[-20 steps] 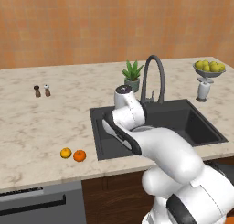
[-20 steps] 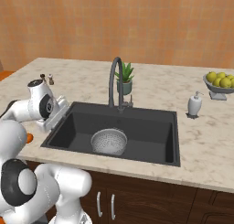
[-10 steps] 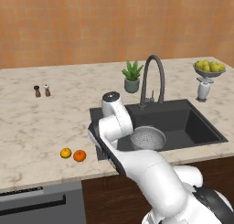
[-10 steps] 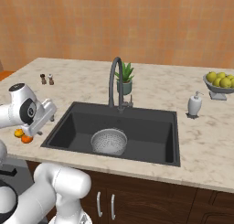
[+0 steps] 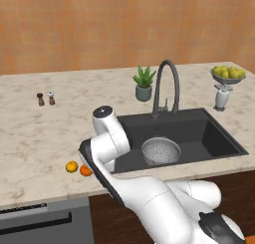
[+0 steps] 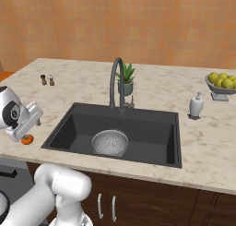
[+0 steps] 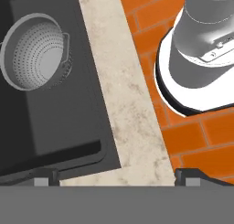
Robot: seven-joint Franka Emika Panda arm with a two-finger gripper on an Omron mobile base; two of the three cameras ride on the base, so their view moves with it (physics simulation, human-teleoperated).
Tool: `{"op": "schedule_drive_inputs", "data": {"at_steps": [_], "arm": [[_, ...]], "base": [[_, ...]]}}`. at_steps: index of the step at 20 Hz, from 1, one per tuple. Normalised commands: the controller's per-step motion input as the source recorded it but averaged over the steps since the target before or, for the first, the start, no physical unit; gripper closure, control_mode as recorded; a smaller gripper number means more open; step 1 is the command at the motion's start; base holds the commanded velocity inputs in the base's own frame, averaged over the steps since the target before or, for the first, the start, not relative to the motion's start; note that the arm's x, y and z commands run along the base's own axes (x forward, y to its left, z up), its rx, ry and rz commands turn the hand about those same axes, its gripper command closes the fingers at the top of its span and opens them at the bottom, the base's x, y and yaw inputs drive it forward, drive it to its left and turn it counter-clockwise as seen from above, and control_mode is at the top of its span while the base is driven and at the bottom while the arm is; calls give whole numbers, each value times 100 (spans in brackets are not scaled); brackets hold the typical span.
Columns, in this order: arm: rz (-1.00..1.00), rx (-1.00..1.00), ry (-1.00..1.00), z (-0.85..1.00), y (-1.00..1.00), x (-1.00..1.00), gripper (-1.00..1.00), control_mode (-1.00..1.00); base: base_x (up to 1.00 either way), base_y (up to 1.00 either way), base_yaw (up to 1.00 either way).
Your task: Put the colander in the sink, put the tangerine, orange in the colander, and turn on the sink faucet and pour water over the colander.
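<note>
The grey pierced colander (image 5: 160,151) (image 6: 109,143) (image 7: 36,51) sits in the dark sink (image 5: 209,133) (image 6: 152,133) (image 7: 68,127), below the gooseneck faucet (image 5: 167,83) (image 6: 115,82). No water runs. Two small orange fruits lie on the counter left of the sink near its front edge, a yellower one (image 5: 72,166) and a redder one (image 5: 85,170) (image 6: 27,139). I cannot tell tangerine from orange. My gripper (image 7: 117,178) (image 6: 36,116) hovers over the counter's front edge by the sink's left corner, just right of the fruits. It is open and holds nothing.
A potted plant (image 5: 143,83) stands behind the faucet. Salt and pepper shakers (image 5: 45,98) are at the back left. A soap dispenser (image 5: 221,96) and a footed bowl of yellow-green fruit (image 5: 228,73) stand to the right. My own base (image 7: 201,49) rests on orange floor below.
The arm has swung left, from over the sink to the counter's front edge beside the fruits. The colander has stayed in the sink.
</note>
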Motion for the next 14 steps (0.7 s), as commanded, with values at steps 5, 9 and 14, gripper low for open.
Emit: {"op": "schedule_drive_inputs", "data": {"at_steps": [5,9,14], "arm": [[-6,0,0,-3,78,-7,-100,-100],[0,7,5,-19,55,-1,-100,-100],[0,5,3,-32,42,0,-100,-100]], "base": [[0,0,0],[0,0,0],[0,0,0]]}}
